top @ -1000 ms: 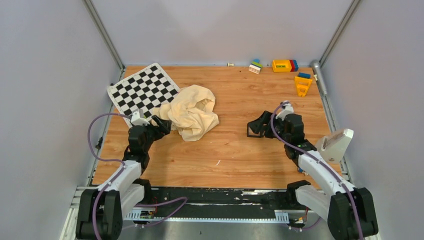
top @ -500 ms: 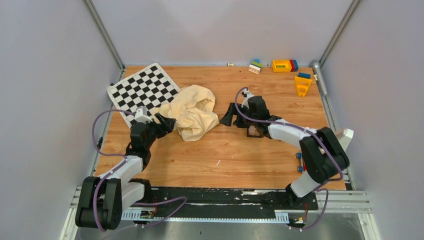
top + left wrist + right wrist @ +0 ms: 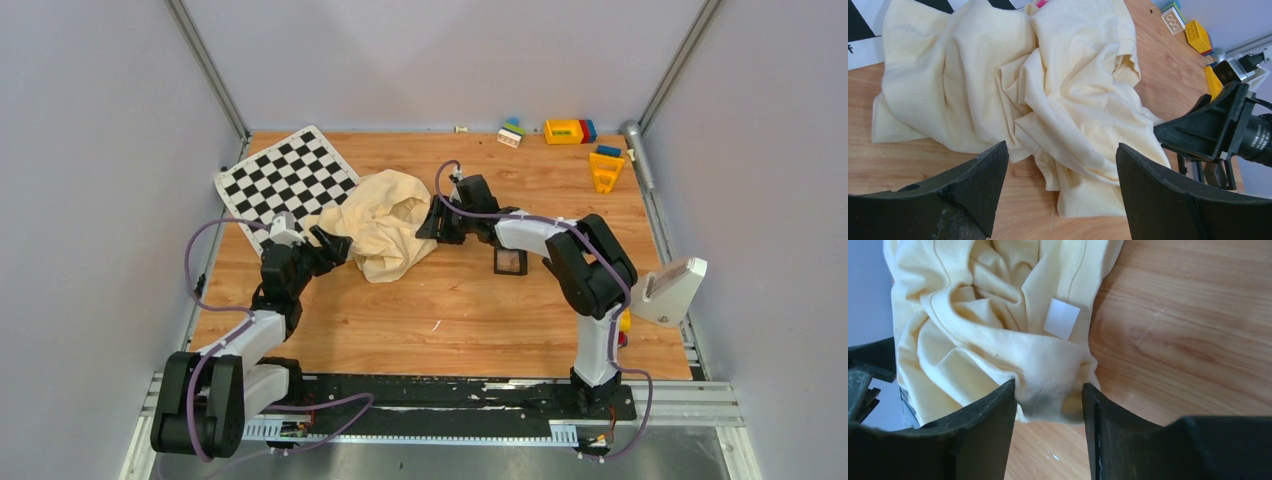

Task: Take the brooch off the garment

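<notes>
The cream garment point(image 3: 385, 225) lies crumpled on the wooden table, left of centre. Of the brooch, only a pink sliver point(image 3: 1041, 3) shows, at the garment's far edge in the left wrist view; it is hidden in the other views. My right gripper point(image 3: 432, 222) is at the garment's right edge. In the right wrist view its jaws point(image 3: 1048, 390) are closing on a bunched fold of the cloth, just below a white label point(image 3: 1062, 318). My left gripper point(image 3: 330, 247) stands open at the garment's left side, with bare wood and the near hem between its fingers point(image 3: 1062, 150).
A checkerboard sheet point(image 3: 285, 180) lies under the garment's back-left side. A small black square frame point(image 3: 510, 262) sits beside the right forearm. Toy blocks point(image 3: 565, 131) and a yellow piece point(image 3: 605, 170) are at the back right. A white device point(image 3: 670, 288) stands at the right edge.
The right arm swung left from the table's right half to the garment's right edge, and its jaws narrowed onto a fold. The left arm barely moved.
</notes>
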`<move>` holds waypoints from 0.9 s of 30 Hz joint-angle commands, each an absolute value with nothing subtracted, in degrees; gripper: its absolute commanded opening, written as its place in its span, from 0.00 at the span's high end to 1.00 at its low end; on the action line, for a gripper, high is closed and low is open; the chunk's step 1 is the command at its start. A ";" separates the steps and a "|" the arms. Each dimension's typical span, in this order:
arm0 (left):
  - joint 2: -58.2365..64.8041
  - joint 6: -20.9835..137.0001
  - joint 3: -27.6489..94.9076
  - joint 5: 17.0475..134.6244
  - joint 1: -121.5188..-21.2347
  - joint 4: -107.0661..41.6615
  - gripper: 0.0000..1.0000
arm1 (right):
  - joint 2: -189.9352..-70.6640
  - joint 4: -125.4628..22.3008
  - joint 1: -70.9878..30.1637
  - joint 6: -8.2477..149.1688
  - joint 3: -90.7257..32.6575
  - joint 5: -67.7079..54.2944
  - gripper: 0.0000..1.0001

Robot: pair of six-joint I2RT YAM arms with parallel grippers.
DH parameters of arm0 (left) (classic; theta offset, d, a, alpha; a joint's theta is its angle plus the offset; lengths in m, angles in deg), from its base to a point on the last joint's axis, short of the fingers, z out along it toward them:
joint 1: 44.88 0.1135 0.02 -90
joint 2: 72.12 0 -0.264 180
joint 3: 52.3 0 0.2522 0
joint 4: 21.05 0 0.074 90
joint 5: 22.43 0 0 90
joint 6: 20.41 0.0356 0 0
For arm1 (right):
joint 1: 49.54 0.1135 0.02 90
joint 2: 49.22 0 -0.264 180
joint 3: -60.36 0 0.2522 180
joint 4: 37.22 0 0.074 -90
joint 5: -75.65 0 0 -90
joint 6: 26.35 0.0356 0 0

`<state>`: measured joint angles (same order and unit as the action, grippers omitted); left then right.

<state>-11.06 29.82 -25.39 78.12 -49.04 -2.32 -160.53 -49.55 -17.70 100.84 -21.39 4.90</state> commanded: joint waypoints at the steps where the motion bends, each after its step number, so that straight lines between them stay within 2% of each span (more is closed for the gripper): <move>1: -9.97 29.42 -23.22 79.65 -49.36 0.86 0.15 | -163.31 -50.11 -16.96 103.20 -25.87 6.94 0.62; 3: -9.49 29.42 -22.99 80.15 -49.43 0.96 0.17 | -161.55 -50.02 -16.72 102.84 -25.00 6.06 0.84; 5: -9.20 29.35 -22.97 80.62 -49.37 1.34 0.22 | -158.12 -49.84 -16.51 101.85 -22.87 3.99 0.98; 12: -5.97 28.09 -21.78 83.90 -49.54 3.00 0.35 | -148.09 -50.78 -15.70 98.94 -16.28 2.06 1.00; 17: -1.44 27.73 -20.36 85.63 -49.70 3.36 0.36 | -145.42 -53.23 -14.69 97.39 -14.46 2.01 1.00; 18: -0.38 27.65 -20.17 85.80 -49.71 4.00 0.39 | -144.51 -53.38 -14.65 97.20 -13.89 2.15 1.00; 19: 0.14 27.57 -20.17 86.00 -49.71 4.59 0.42 | -143.71 -53.53 -14.65 96.89 -13.51 2.13 1.00; 21: 1.40 27.84 -19.87 86.59 -49.71 5.82 0.58 | -141.80 -54.39 -14.64 96.26 -12.82 1.21 1.00; 22: 1.54 28.10 -19.61 86.61 -49.71 6.03 0.74 | -140.89 -55.23 -14.65 95.80 -12.74 0.46 1.00; 24: 0.06 29.45 -19.07 86.06 -49.71 4.60 0.92 | -138.95 -57.55 -14.66 94.51 -13.29 -1.58 1.00; 27: -5.80 31.62 -16.89 83.71 -49.71 -1.69 0.99 | -135.55 -62.71 -14.84 91.95 -15.74 -5.00 1.00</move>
